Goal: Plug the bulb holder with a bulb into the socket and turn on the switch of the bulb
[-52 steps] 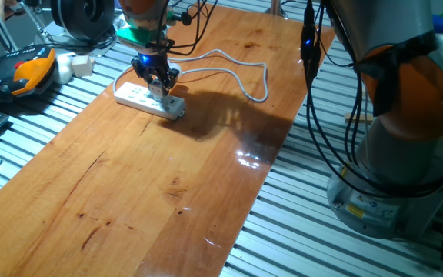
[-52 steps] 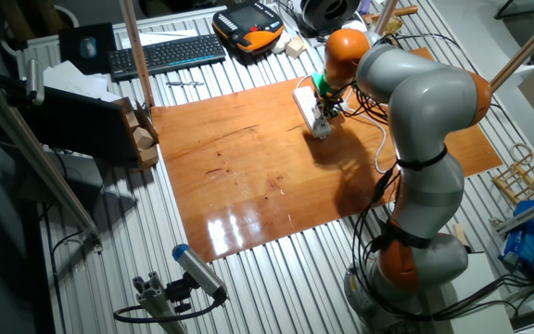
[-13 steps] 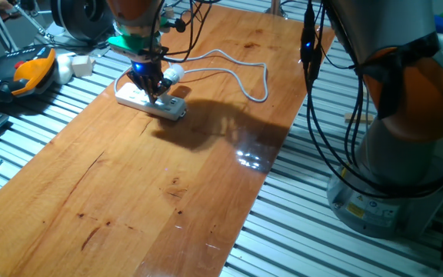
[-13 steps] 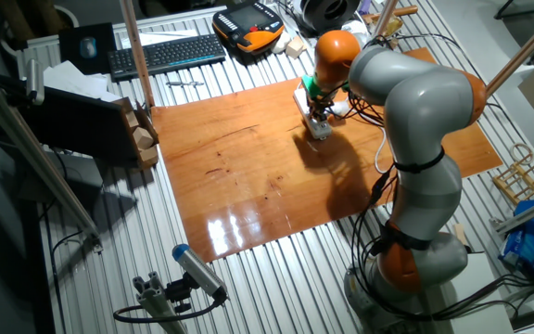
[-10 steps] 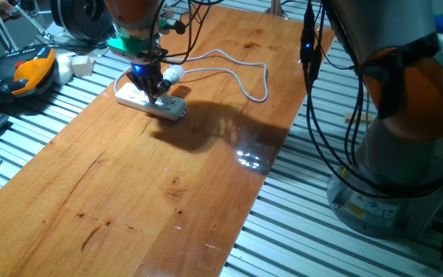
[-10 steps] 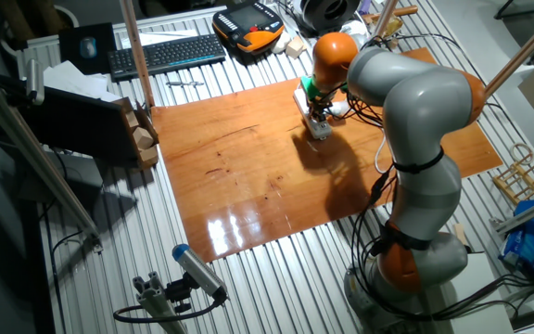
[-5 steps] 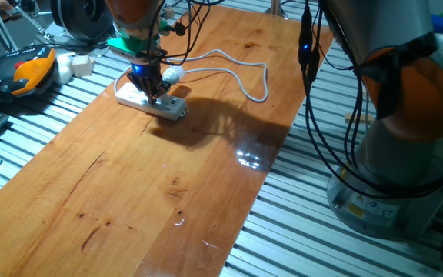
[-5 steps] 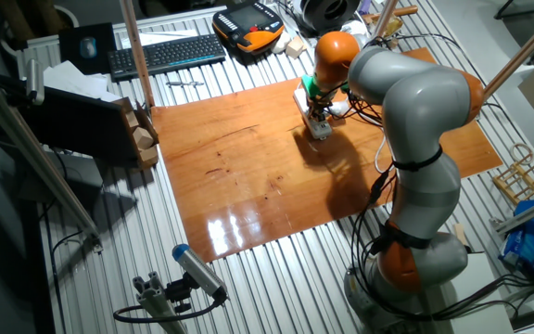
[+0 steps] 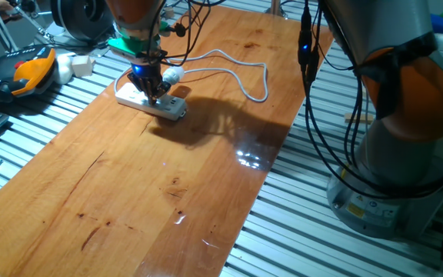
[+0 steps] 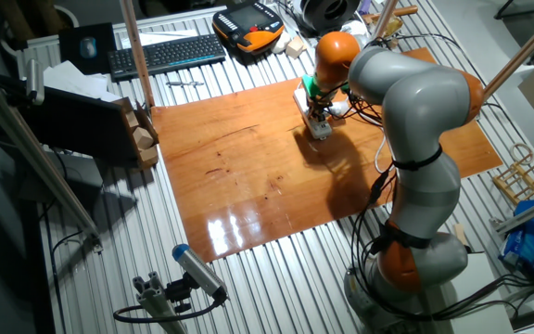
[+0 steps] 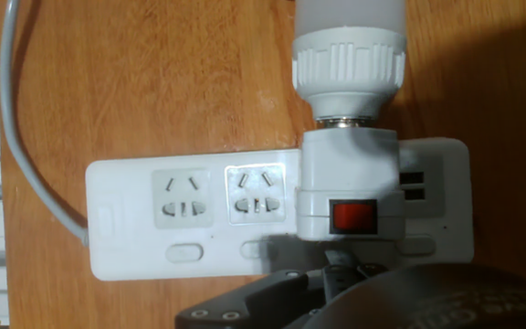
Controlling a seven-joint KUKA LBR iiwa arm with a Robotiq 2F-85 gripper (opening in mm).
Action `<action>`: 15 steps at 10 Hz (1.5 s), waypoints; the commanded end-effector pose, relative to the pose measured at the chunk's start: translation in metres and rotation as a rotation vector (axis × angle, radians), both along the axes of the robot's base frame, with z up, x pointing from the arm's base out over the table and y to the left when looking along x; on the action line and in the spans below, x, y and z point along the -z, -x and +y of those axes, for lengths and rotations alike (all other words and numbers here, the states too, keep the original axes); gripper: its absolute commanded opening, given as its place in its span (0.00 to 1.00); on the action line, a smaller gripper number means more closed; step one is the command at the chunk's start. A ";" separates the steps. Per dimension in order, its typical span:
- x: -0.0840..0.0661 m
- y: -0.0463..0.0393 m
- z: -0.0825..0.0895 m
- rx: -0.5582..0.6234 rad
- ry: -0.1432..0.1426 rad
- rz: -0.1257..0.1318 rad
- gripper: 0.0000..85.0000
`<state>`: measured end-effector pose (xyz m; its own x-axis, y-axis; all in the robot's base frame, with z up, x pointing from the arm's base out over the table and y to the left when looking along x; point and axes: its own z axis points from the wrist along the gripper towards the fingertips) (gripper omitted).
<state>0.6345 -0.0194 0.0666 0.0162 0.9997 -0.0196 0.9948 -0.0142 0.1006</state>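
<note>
The socket [image 11: 190, 215] is a long white power strip lying on the wooden board; it also shows in one fixed view [image 9: 148, 99] and the other [image 10: 311, 109]. The bulb holder [image 11: 350, 183] is plugged into it near one end. The bulb [image 11: 350, 18] points sideways away from the strip [image 9: 173, 75]. The red switch [image 11: 354, 217] faces the hand camera. My gripper [image 11: 341, 265] stands just below the switch, fingers together and empty, pointing down at the strip [image 9: 151, 92]. I cannot tell whether it touches the switch.
The strip's white cable [image 9: 237, 73] loops across the board behind it. An orange teach pendant [image 9: 29, 73] and a small white adapter block [image 9: 79, 64] lie on the slatted table to the left. A keyboard [image 10: 165, 54] lies further off. The robot base [image 9: 391, 154] stands on the right.
Five seconds ago the gripper stood over the strip's end around the holder. It has let go and shifted left, so the bulb shows beside it. Over the last second it barely moved.
</note>
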 end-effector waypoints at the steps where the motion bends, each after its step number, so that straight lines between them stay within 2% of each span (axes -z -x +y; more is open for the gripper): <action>1: 0.001 -0.0003 0.000 0.002 -0.003 0.000 0.00; 4: 0.006 -0.0013 -0.001 0.000 -0.005 -0.004 0.00; 15: 0.018 -0.0014 -0.002 -0.002 -0.038 -0.009 0.00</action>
